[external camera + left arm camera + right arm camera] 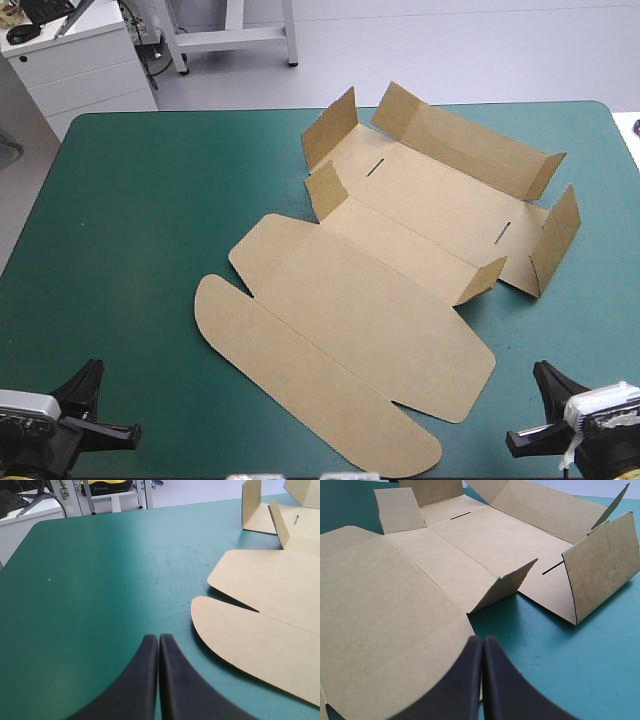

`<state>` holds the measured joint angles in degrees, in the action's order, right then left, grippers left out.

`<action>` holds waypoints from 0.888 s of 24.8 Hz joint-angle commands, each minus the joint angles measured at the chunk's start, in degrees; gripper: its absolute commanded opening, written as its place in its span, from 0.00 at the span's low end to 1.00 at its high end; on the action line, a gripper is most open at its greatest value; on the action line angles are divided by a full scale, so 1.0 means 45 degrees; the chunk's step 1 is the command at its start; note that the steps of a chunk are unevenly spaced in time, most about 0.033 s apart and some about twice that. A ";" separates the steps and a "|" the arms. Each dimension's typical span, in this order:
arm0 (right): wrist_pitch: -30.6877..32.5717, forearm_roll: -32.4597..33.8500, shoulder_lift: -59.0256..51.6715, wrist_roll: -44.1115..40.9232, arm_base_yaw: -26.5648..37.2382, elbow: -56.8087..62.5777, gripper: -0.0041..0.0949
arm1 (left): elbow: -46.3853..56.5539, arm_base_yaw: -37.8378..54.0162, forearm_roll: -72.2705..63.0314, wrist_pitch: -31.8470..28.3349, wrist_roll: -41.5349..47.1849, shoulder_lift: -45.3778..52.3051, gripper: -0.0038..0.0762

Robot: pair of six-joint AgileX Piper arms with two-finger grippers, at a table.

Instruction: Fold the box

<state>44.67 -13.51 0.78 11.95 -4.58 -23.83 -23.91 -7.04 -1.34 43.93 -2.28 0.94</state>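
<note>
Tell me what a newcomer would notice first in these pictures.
The brown box stands out: a cut sheet lying mostly flat across the middle of the teal-green table, its far flaps raised. The left gripper and the right gripper sit shut at the table's near corners, apart from the box.
</note>
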 commanded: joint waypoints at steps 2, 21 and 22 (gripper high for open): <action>-0.0974 -0.0068 0.0270 0.0071 -0.0029 -0.0358 0.02 | -0.0256 0.0004 -0.0087 -0.0966 0.0114 -0.0051 0.04; -0.0974 -0.0137 0.0270 -0.0030 -0.0029 -0.0358 0.81 | -0.0256 0.0004 -0.0087 -0.0966 0.0114 -0.0051 0.04; -0.0950 -0.0137 0.0270 -0.0129 -0.0029 -0.0358 0.84 | -0.0256 0.0004 -0.0087 -0.0966 0.0114 -0.0051 0.04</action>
<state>44.67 -13.51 0.78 12.03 -4.58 -23.83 -23.91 -7.04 -1.40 43.82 -2.28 0.94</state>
